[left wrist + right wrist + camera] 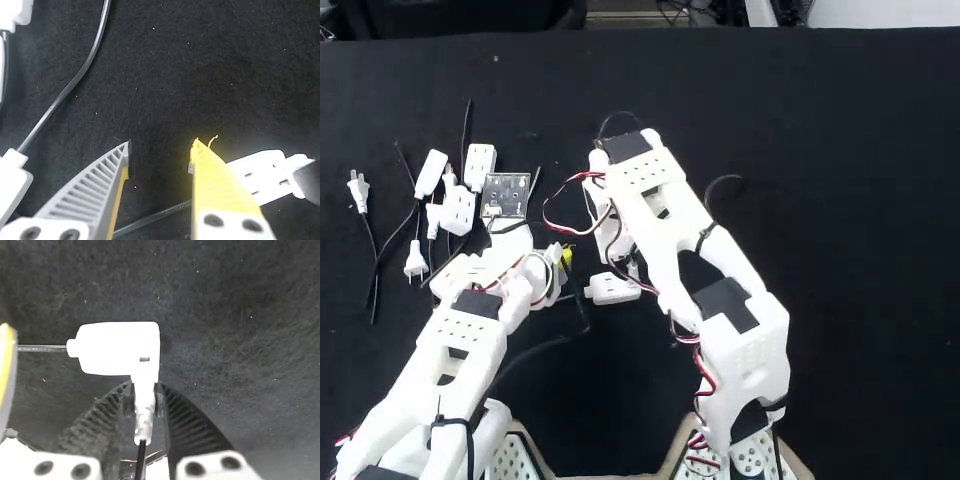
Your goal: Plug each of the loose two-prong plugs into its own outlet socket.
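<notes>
nearest in, the white plug (pixel 143 412) is being pinched by its stem in the right gripper (pixel 144 390), fingers narrow around it. its nose is being pressed against the white socket block (pixel 117 347); whether it is fully seated cannot be told. at nine o'clock of that pair, the left gripper (pixel 160 145) is being held wide and empty, with a black cable (pixel 150 217) lying beneath it. farther off, at ten o'clock, a loose plug (pixel 358 190) and a second plug (pixel 415 260) are being seen beside a socket cluster (pixel 460 205). the danger: with the block unbraced, a skewed push could slide it away or bend the prongs, and the cable could be snagged by the left fingers.
</notes>
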